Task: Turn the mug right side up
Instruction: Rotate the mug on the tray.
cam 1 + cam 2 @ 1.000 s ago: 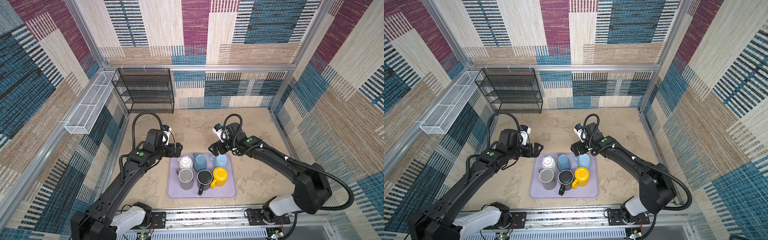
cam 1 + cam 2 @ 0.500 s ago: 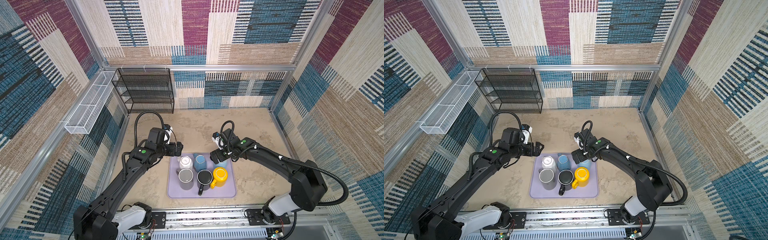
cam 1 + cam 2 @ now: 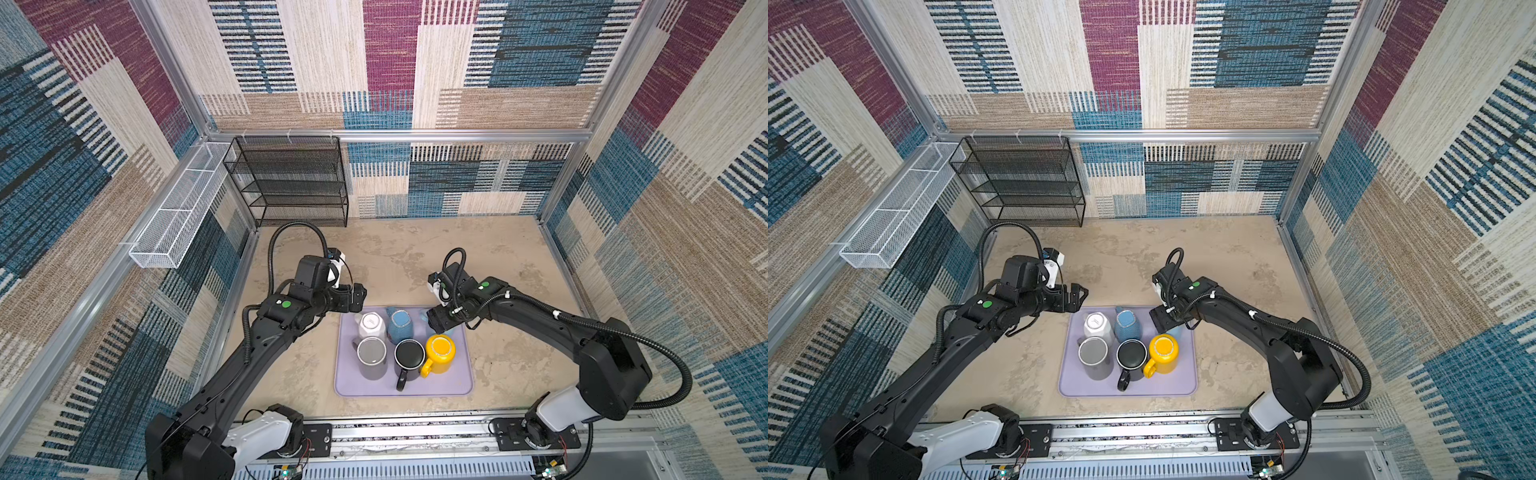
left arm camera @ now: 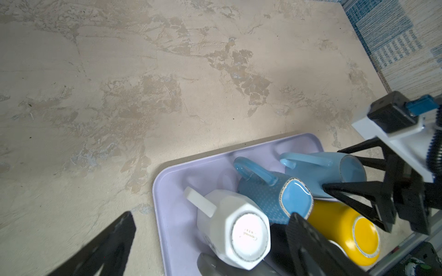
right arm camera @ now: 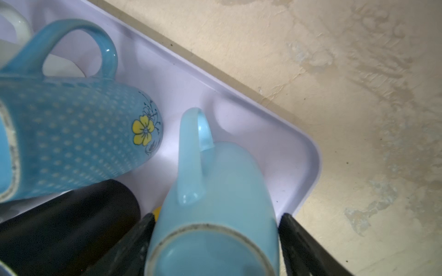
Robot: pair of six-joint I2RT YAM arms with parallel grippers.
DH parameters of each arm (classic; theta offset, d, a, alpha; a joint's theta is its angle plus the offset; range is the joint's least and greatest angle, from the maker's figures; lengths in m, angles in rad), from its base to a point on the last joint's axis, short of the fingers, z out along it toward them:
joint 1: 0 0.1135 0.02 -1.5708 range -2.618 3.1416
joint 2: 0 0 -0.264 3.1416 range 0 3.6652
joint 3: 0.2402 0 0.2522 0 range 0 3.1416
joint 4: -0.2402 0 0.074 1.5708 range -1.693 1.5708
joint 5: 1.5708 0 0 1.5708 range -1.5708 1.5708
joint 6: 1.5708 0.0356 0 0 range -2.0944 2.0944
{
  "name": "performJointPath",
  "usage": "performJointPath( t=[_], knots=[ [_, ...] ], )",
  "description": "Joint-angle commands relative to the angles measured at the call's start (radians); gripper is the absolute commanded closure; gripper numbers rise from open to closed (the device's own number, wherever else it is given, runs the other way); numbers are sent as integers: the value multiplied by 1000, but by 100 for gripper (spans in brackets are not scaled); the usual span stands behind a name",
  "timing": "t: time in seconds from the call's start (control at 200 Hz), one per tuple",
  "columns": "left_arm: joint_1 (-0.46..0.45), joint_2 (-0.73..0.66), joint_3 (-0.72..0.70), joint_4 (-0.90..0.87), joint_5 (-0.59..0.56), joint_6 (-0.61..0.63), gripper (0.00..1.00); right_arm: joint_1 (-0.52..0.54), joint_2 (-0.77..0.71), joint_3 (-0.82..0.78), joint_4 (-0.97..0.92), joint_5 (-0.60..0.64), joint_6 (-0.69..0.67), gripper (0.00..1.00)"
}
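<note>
While the right gripper straddles the pale blue mug, grip unclear, a slip could knock the dotted mug; left gripper gapes

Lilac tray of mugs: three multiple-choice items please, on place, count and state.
1. Where is the pale blue glazed mug? A) tray's far right corner B) wire rack C) bare tabletop
2. Mugs on the lilac plastic tray? A) four B) six C) eight
3. The yellow ceramic mug stands: A) rim up B) sideways C) base up
A: the right wrist view shows it by that corner. B: five stand clear in both top views, plus the pale blue one. C: its flat base faces up.
</note>
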Motion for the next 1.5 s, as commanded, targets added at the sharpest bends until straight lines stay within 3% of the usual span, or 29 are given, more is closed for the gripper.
performJointPath(
  t=[0.0,0.11,0.366,0.771,0.912,1.152,1.252,1.498],
  knots=[
    [-1,-9,-4,-11,-1,9,0,2,4,10,-19,33,-22,23],
    [-1,-16,-7,-15,-3,9,0,1,2,9,-7,63,-54,30],
    [-2,-23,-11,-16,-6,11,0,2,17,26,12,97,-204,30],
    [-1,-35,-17,-16,-1,21,0,6,11,24,-12,113,-306,12],
    [-2,-28,-13,-17,2,21,0,6,20,69,-45,112,-242,0],
    [-5,-19,-4,-17,14,20,0,6,80,205,-96,22,67,1],
    [-4,-29,-12,-17,17,26,0,6,110,249,-149,62,196,1],
    [-6,-25,-13,-17,50,26,0,10,159,278,-223,78,295,1]
  ],
)
